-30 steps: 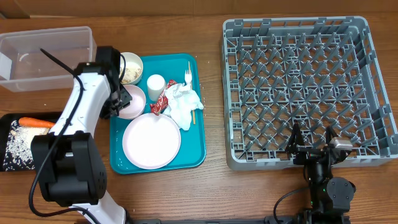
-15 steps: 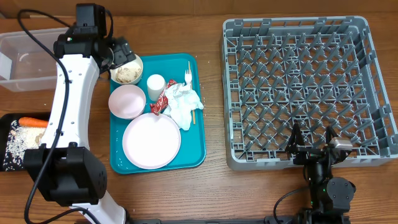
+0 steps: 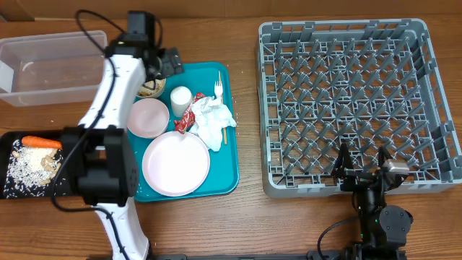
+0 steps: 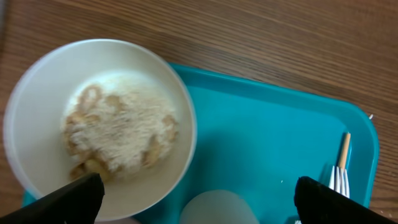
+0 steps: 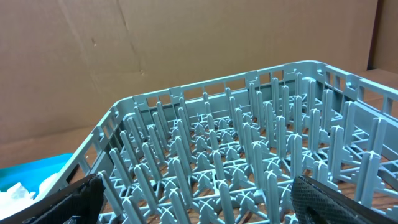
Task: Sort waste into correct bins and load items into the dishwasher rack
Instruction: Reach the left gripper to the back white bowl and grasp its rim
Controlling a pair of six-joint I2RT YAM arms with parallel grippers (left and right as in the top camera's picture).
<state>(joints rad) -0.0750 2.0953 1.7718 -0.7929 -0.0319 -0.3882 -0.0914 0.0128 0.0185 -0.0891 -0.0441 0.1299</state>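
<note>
My left gripper [image 3: 164,65] [image 4: 196,200] hangs open over the back of the teal tray, holding nothing. Below it are a white bowl of beige food scraps [image 4: 99,124] [image 3: 151,88] and the white cup [image 4: 217,208] [image 3: 180,97]. On the tray also lie a pink bowl [image 3: 148,117], the pink plate [image 3: 175,164], a red-and-white wrapper [image 3: 186,115], a crumpled napkin [image 3: 215,119], a white fork [image 3: 217,89] and a wooden stick [image 4: 344,149]. My right gripper [image 3: 363,170] [image 5: 199,199] is open and empty at the near wall of the grey rack [image 3: 354,101] [image 5: 249,143].
The clear tub [image 3: 50,68] stands at the back left. The black tray [image 3: 6,148] at the left edge holds a carrot [image 3: 41,142] and rice [image 3: 29,167]. The teal tray [image 3: 227,173] lies between the bins and the rack. My left arm crosses the tray's left side.
My left gripper opened, lifted away from the pink bowl and swung to the back of the tray, then right over the food bowl. The right arm has not moved.
</note>
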